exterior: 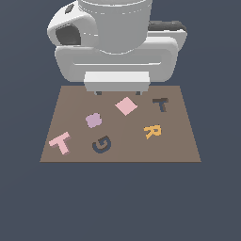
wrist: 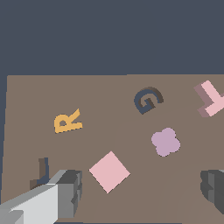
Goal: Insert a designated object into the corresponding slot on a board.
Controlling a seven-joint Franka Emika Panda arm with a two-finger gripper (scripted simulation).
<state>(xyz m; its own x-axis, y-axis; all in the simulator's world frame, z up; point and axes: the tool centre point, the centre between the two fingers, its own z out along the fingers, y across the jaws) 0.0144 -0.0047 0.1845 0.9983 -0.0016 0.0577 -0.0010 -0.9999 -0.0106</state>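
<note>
Wrist view: gripper [wrist: 140,192] spread wide above the board [wrist: 109,96].

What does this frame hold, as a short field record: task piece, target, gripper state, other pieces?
task piece: pink T, lying flat near the board's corner at the exterior view's left, untouched
target: dark T-shaped slot, far side toward the exterior view's right, unfilled
board: brown panel, flat
gripper: open, holding nothing, above the pink square tile
other pieces: lilac blob, orange R; the dark grey G is an empty slot
progress: insertion not yet begun
</note>
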